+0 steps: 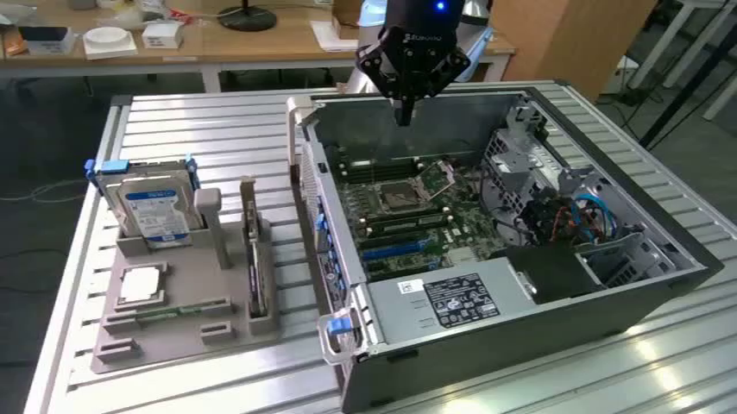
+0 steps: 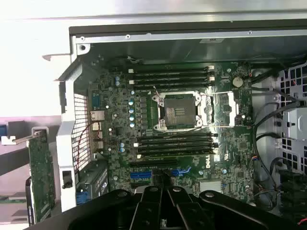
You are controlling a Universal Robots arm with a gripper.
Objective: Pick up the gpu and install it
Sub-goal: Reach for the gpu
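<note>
Well, my fingers [image 1: 403, 112] hang pinched shut and empty at top centre of the exterior view, over the case [image 1: 472, 121]. The gpu [image 1: 254, 267] stands on edge in the rack [image 1: 173, 332] on the desk [image 1: 207, 129], toward lower left, its long axis running up the frame.

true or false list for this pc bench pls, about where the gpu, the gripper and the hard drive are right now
1. The gpu stands on edge in the grey holder, outside the computer case. True.
2. The gripper is carrying the gpu. False: its jaws are shut on nothing, and it hangs above the open case.
3. The hard drive lies flat inside the case. False: it stands upright in the holder.
4. The case is open and the motherboard is exposed. True.
</note>
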